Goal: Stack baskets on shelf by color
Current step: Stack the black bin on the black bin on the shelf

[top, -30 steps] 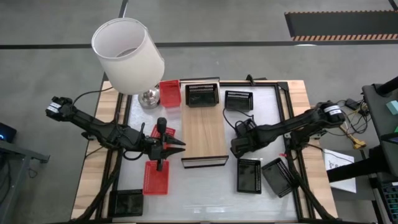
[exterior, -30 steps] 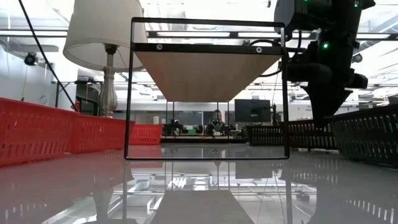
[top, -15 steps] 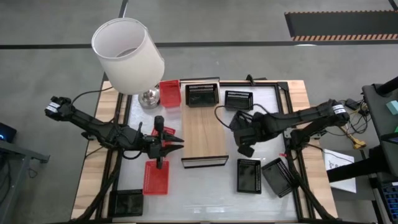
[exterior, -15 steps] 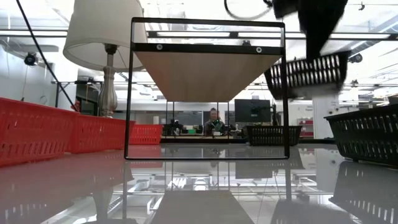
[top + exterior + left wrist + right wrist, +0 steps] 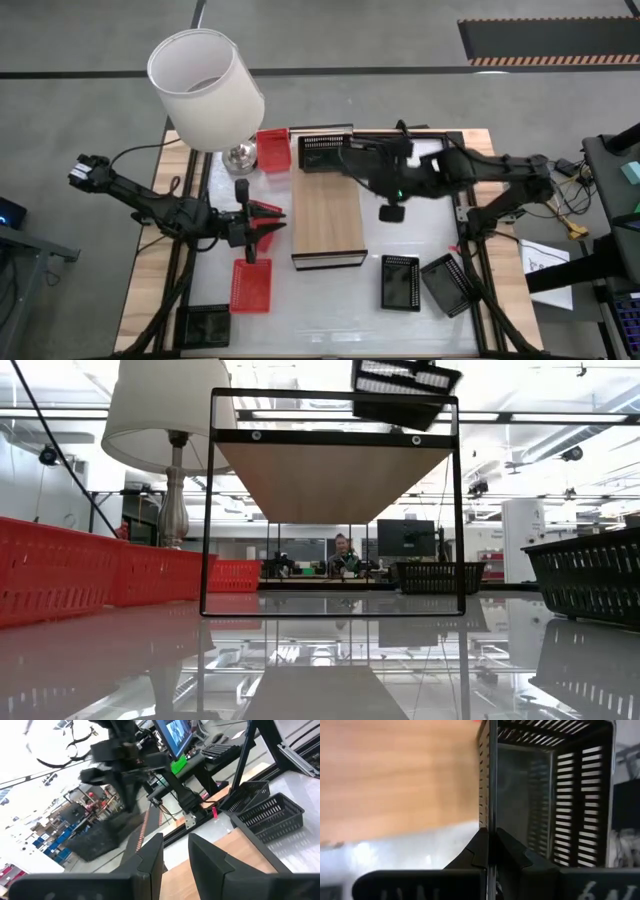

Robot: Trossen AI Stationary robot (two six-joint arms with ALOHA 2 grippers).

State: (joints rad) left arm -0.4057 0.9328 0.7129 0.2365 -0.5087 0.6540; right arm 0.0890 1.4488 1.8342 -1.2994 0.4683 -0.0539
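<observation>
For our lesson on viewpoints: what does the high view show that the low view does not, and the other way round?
High only: both arms, the left tool open beside the shelf, a black basket on its far end. Low only: a person in the room behind, and how the held basket, clamped by the right tool, hangs above the shelf's top. Both: the lamp, the shelf, red baskets.

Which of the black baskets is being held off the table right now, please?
The black basket pinched by its wall in the right claw, carried above the shelf. The other black baskets sit on the shelf's far end or the table.
</observation>
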